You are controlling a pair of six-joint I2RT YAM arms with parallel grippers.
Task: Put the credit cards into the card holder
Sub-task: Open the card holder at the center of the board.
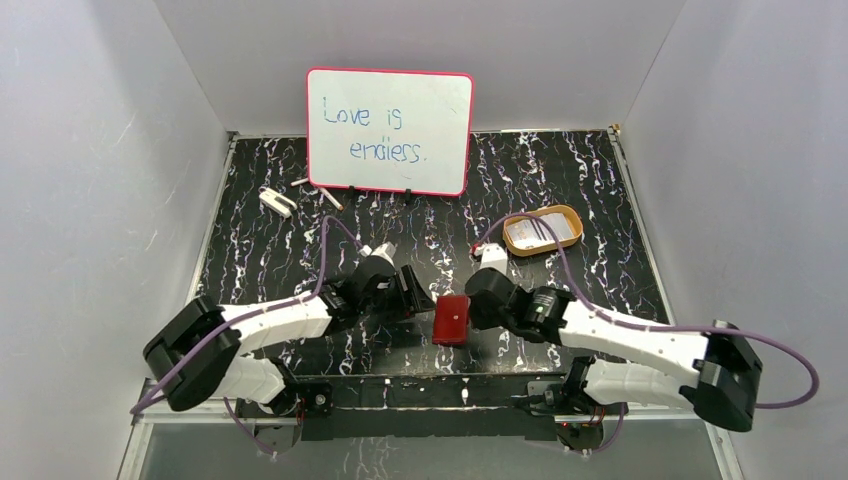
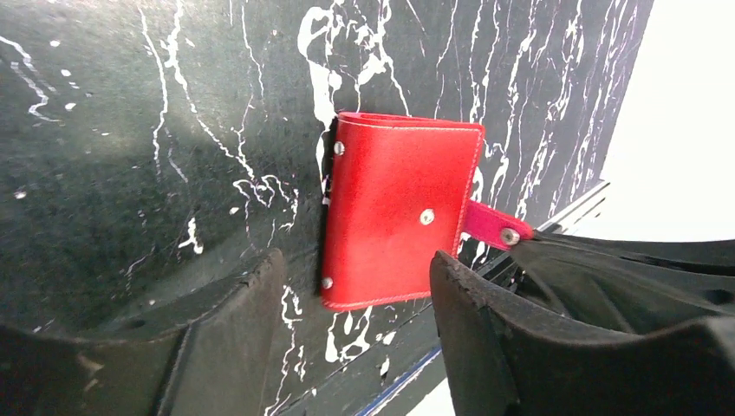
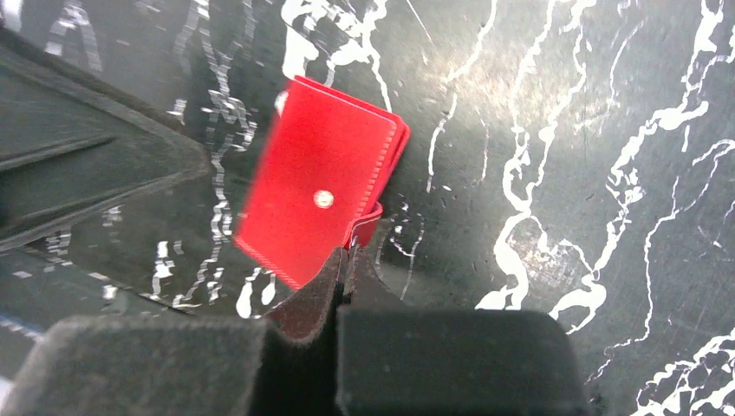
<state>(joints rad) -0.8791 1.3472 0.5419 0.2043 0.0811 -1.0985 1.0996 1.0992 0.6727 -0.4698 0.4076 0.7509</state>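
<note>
The card holder [image 1: 452,320] is a small red wallet, folded shut, on the black marbled table near its front edge. My right gripper [image 1: 472,300] is shut on its red snap tab [image 2: 494,227], and the fingertips pinch the tab in the right wrist view [image 3: 351,250]. My left gripper [image 1: 415,295] is open just left of the wallet. Its two fingers straddle the wallet's near corner [image 2: 399,208] without touching it. Pale flat pieces lie in the orange-rimmed tray [image 1: 572,216]; I cannot tell whether they are the credit cards.
A pink-framed whiteboard [image 1: 390,130] stands at the back centre. A small white object [image 1: 275,201] and short sticks [image 1: 330,198] lie at the back left. The table's front edge [image 2: 451,355] runs just beside the wallet.
</note>
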